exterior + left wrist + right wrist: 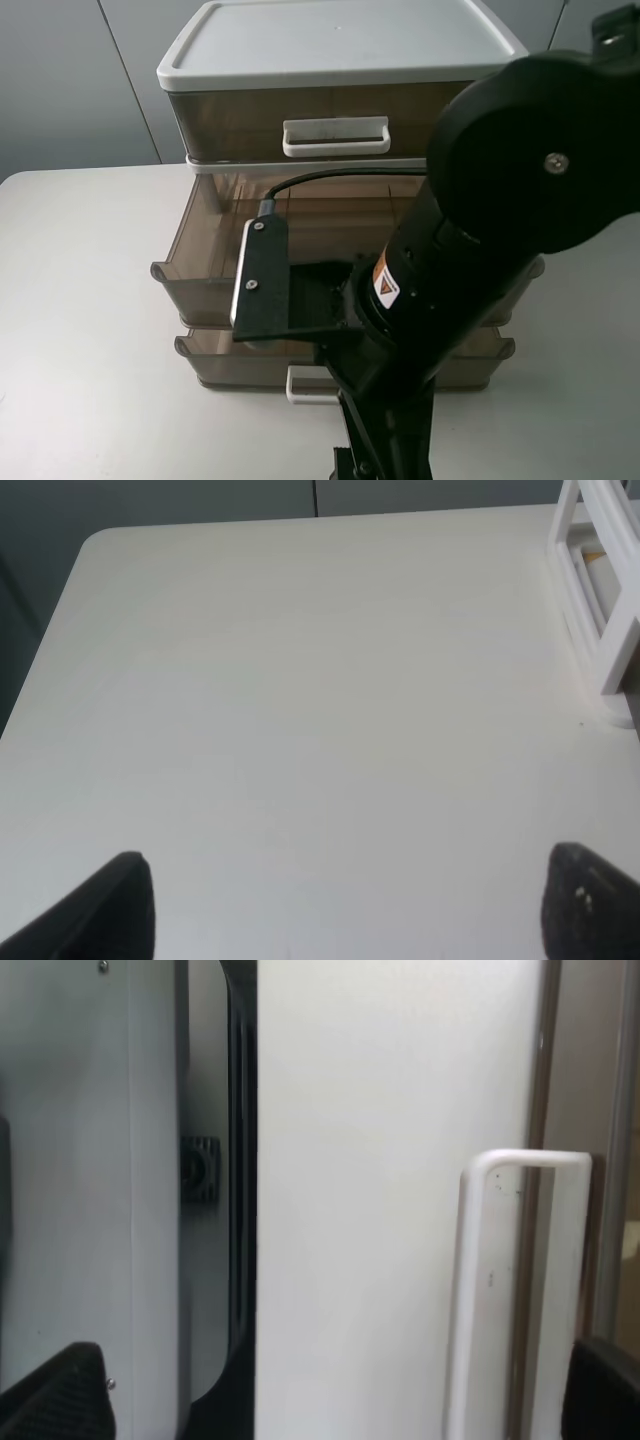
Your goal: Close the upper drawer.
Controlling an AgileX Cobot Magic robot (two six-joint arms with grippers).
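the upper drawer (205, 285) juts from the stack (230, 120) toward the near edge of the tabletop (80, 330); the right gripper (325, 1390), jaws spread wide and holding nothing, faces its front, probably to push it home; the left gripper (345, 905), likewise spread, waits aside over the table

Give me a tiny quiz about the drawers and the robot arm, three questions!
1. True or false: the upper drawer sticks out farther than the top drawer under the white lid.
2. In the high view, what covers the middle of the upper drawer's front? A) the black robot arm B) a towel C) a box
3. Fill in: the left gripper has its fingers ___.
Key: 1 true; 2 A; 3 apart (open).
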